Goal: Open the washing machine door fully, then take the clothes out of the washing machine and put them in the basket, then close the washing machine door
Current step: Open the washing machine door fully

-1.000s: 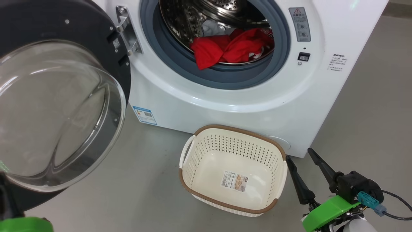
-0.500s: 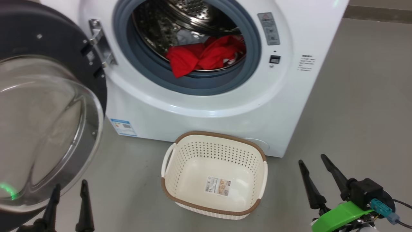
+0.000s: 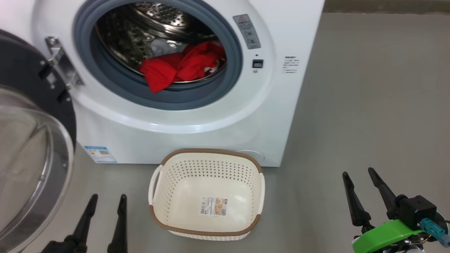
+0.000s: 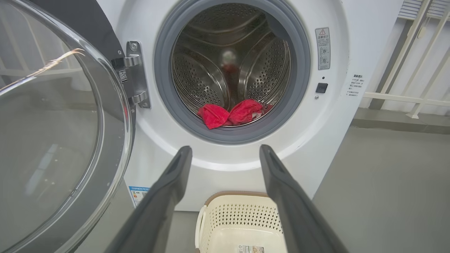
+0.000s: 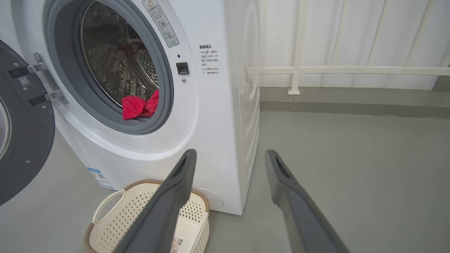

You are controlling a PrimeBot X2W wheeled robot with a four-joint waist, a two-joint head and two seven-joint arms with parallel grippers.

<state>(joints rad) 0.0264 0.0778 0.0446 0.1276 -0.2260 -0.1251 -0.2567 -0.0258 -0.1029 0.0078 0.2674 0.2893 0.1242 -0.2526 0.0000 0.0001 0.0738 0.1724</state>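
The white washing machine (image 3: 197,119) stands with its round black-ringed door (image 3: 31,151) swung wide to the left. Red clothes (image 3: 179,68) lie at the front of the steel drum, one corner hanging over the grey gasket; the clothes (image 4: 228,114) also show in the left wrist view. The cream basket (image 3: 207,154) sits on the floor before the machine, with nothing but a sticker inside. My left gripper (image 3: 107,200) is open at the lower left, beside the door and left of the basket. My right gripper (image 3: 358,174) is open at the lower right, holding nothing.
Grey floor (image 3: 369,98) stretches to the right of the machine. A white railing (image 5: 316,70) and wall run behind it. The open door's glass bowl (image 4: 52,140) bulges out on the left, close to my left arm.
The head view has swung, so the machine and basket sit further left. My left gripper has opened and come into view at the lower left, clear of the door.
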